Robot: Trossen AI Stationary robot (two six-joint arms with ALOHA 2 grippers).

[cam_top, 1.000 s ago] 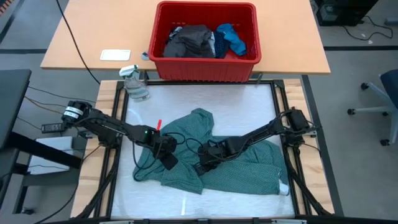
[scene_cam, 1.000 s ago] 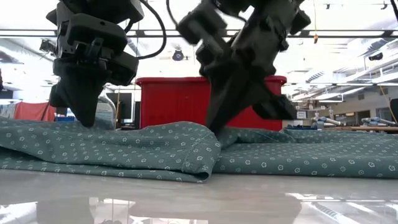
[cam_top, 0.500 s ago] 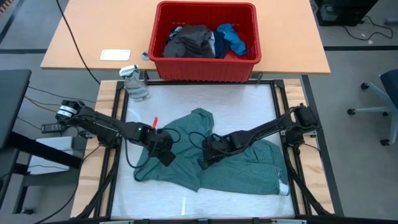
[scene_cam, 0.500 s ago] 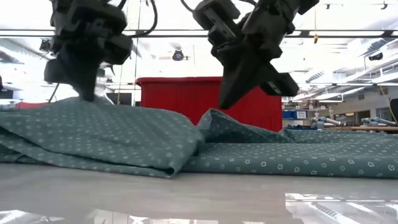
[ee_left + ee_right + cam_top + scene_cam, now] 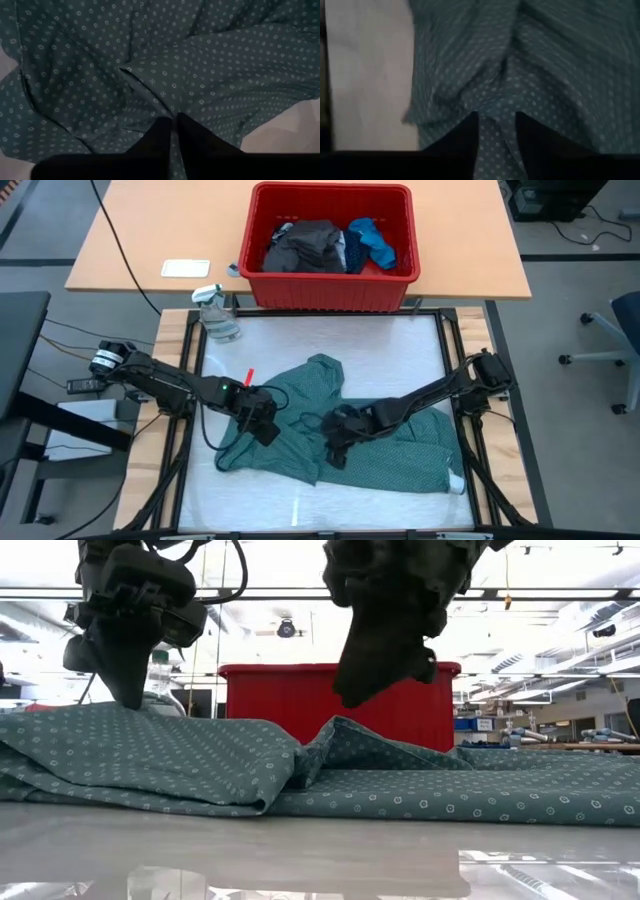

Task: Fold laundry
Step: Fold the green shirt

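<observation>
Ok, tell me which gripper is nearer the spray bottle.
Left. The left gripper sits over the teal shirt on the same side of the table as the spray bottle; the right gripper is farther across.

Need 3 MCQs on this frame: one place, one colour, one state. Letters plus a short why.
1. Where is the spray bottle?
A. inside the bin
B. at the mat's far left corner
C. on the shirt

2. What colour is the bin?
A. red
B. grey
C. white

3. How does the teal shirt lie?
A. neatly folded square
B. hanging off the table
C. rumpled on the mat, with both claws over it

Key:
1 B: it stands by the corner in front of the bin's left end.
2 A: its walls show red in the high and low views.
3 C: ridges and folds show under the left claw and right claw.
</observation>
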